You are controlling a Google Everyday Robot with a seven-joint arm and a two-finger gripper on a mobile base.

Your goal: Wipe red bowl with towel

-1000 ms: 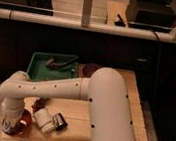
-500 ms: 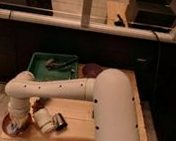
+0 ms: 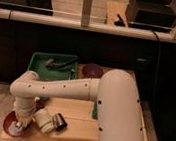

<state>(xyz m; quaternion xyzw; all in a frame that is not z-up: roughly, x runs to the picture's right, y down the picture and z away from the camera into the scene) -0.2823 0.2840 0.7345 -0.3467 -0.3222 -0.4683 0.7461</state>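
Robot pincer point(image 3: 20, 122) points down into the red bowl point(image 3: 9, 120) at the tabletop's point(image 3: 79, 127) near corner, over the pale towel point(image 3: 19, 129) lying inside; how far open it is cannot be told. Just to its right lies a white cylinder point(image 3: 48, 121). Beyond it stand a green tray point(image 3: 34, 61) and a maroon dish point(image 3: 92, 71).

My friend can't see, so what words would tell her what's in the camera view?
A white robot arm reaches down, its gripper over a pale towel in the red bowl at a corner of the wooden table. A white cylinder lies beside the bowl.
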